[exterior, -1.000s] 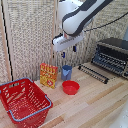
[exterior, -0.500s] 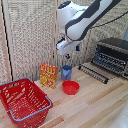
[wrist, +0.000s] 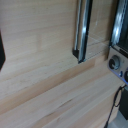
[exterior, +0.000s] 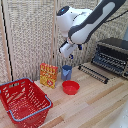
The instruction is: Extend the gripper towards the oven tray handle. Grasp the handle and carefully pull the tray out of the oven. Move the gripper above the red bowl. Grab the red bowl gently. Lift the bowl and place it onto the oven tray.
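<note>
Wooden table (exterior: 95, 107): exterior shows red bowl (exterior: 70, 87); wrist doesn't.

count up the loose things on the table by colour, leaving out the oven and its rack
red: 2, the red mesh shopping basket and the red bowl
blue: 1, the blue cup
yellow and orange: 1, the printed box
total: 4
</note>
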